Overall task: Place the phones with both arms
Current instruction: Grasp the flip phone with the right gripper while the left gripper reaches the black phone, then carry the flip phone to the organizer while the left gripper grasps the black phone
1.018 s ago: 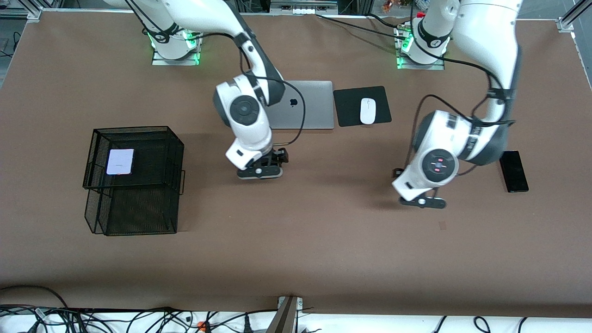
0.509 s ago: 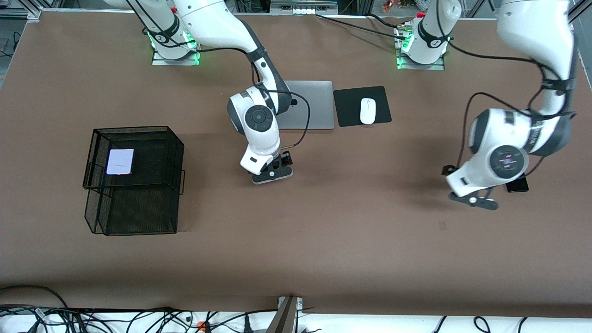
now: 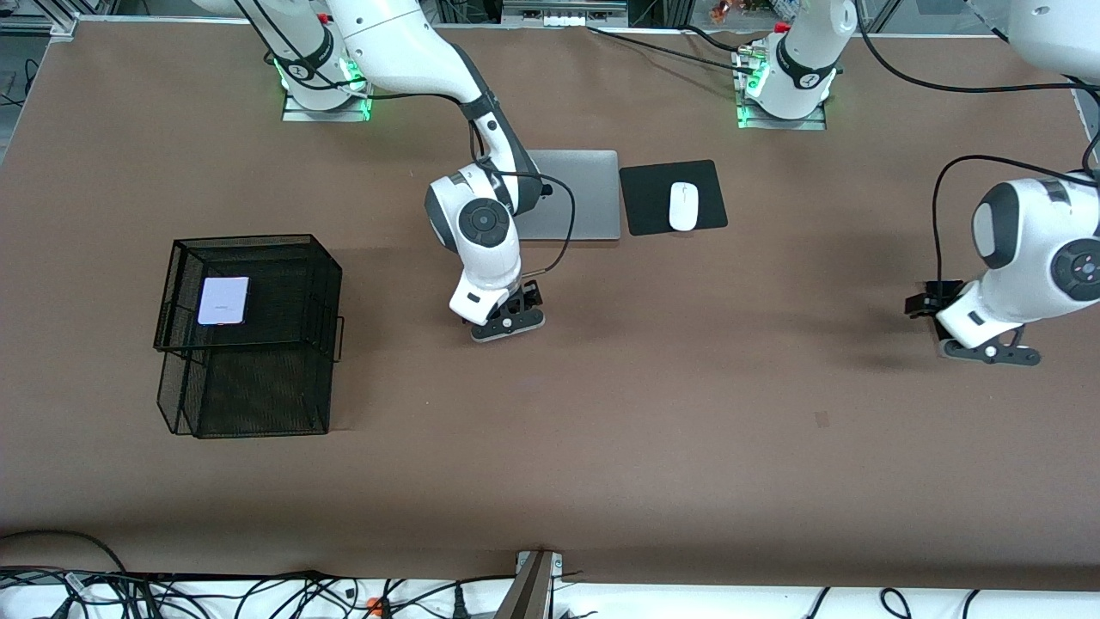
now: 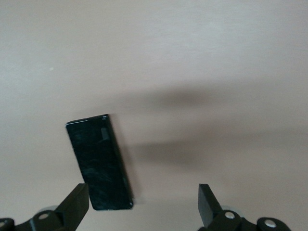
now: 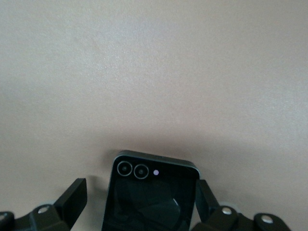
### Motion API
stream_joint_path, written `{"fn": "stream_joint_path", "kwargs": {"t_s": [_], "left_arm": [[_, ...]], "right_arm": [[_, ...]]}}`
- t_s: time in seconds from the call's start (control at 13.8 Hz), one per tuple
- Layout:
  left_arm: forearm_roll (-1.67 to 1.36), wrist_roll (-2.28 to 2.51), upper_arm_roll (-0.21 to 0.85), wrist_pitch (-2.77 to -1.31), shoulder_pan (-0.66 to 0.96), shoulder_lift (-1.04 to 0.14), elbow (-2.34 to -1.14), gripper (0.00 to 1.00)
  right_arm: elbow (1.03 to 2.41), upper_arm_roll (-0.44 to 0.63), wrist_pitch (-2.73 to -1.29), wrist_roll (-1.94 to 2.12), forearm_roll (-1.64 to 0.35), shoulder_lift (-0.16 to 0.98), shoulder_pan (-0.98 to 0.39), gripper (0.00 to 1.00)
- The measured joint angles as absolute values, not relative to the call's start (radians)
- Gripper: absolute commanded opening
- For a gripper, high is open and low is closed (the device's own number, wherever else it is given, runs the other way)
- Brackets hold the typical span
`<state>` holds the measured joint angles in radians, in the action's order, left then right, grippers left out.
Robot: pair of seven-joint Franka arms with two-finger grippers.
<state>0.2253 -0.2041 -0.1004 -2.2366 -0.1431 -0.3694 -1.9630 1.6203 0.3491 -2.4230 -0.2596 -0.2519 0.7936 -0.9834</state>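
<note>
Brown table: left gripper (image 4: 142, 207) jaws wide over slim phone (image 4: 100, 161), right gripper (image 5: 139, 202) jaws wide astride black phone (image 5: 151, 197).

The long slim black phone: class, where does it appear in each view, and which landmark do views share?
Front view: hidden under the left arm's wrist, by the left hand.
Left wrist view: long slim black phone lies flat near one finger of the open hand.
Right wrist view: not in it.
Shared landmark: the left hand.

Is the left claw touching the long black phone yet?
Apart. In the left wrist view the left gripper stands open above the table, and the long black phone lies flat below it, with bare table showing around the phone.
</note>
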Motion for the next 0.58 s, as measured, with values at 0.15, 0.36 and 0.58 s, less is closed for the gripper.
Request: {"fn": "stream_joint_path", "kwargs": {"t_s": [0.15, 0.36, 0.58], "left_arm": [[0.22, -0.204, -0.098, -2.313, -0.205, -0.359, -2.021, 1.0], [0.193, -0.212, -0.094, -2.384, -0.281, -0.358, -2.07, 1.0], [0.187, -0.24, -0.087, -2.449, -0.353, -0.36, -2.107, 1.0]], "right_arm": [[1.634, 0.349, -2.434, -0.243, -0.252, 0.794, -0.983, 1.0], [1.676, 0.35, -2.511, -0.212, -0.253, 0.794, -0.983, 1.0], [1.686, 0.35, -2.529, -0.212, -0.255, 0.793, -0.985, 1.0]]}}
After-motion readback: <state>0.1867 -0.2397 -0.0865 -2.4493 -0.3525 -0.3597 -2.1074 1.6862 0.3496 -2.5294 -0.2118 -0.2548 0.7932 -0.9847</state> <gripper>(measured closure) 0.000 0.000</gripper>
